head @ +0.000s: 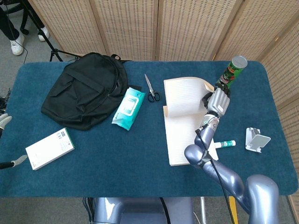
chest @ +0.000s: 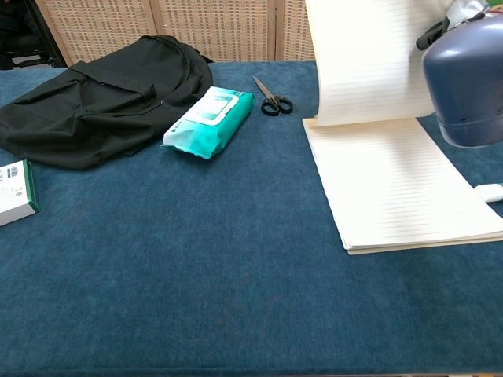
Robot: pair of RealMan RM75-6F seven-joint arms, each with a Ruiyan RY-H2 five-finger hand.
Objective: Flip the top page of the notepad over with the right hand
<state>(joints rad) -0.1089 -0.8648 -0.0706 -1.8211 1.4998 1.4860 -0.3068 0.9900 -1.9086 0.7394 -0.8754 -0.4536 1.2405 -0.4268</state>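
The lined notepad (head: pixel 180 140) lies flat on the blue table, right of centre, also in the chest view (chest: pixel 401 188). Its top page (head: pixel 183 96) is lifted and curled up toward the bound far edge. In the chest view the page (chest: pixel 365 63) stands nearly upright. My right hand (head: pixel 216 100) pinches the page's right edge high above the pad. Its dark fingers (chest: pixel 434 33) show beside my arm (chest: pixel 469 78) in the chest view. Only pale fingertips (head: pixel 4 120) of my left hand (head: pixel 8 140) show at the table's left edge, spread apart and holding nothing.
A black backpack (head: pixel 84 91), a teal wipes pack (head: pixel 127 108) and scissors (head: pixel 150 88) lie left of the pad. A green can (head: pixel 231 72) stands behind my right hand. A small tube (head: pixel 224 144) and a white stand (head: pixel 257 139) lie right of the pad. A white box (head: pixel 50 148) sits front left.
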